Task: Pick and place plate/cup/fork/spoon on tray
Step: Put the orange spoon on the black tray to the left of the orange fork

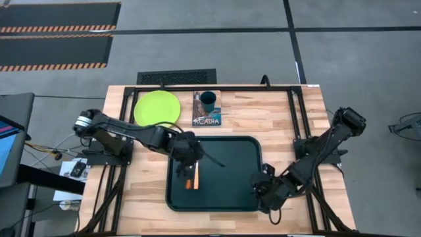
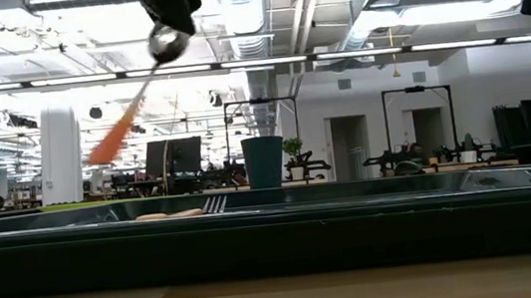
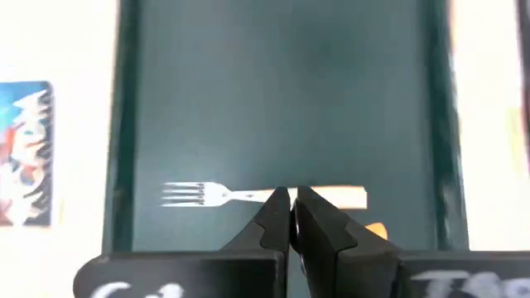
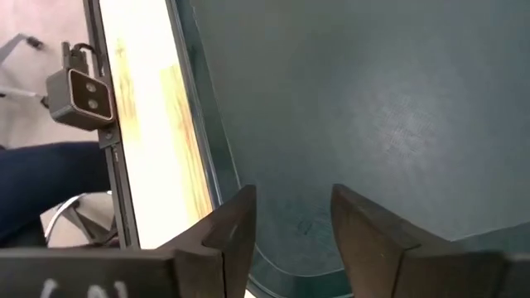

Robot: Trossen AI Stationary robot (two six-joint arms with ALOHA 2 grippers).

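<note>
The left tool (image 1: 187,166) is hanging over the left part of the tray (image 1: 237,197), its fingers (image 3: 319,228) pinched together on the spoon (image 2: 131,109). In the low view the spoon is dangling well above the tray floor, its rounded silver bowl uppermost at the tool and its red-orange handle slanting down and to the left.

The fork (image 3: 248,196) is lying flat on the tray floor under that tool, silver tines at one end, pale orange handle at the other; from above, the fork (image 1: 195,179) is showing as a pale streak in the tray's left half.

The tray is a large dark green rectangle with rounded corners and a raised rim, sitting in the near middle of the wooden tabletop (image 1: 276,115).

The plate (image 1: 156,107), flat, round and lime-green, is resting at the far left of the tabletop, close to the tray's far left corner. Just to its right, the small dark teal cup (image 1: 208,101) is standing upright on the far edge of the Acadia picture book (image 1: 206,113).

The right tool (image 1: 263,191) is hovering at the tray's near right corner, its fingers (image 4: 368,236) spread apart with nothing between them.
</note>
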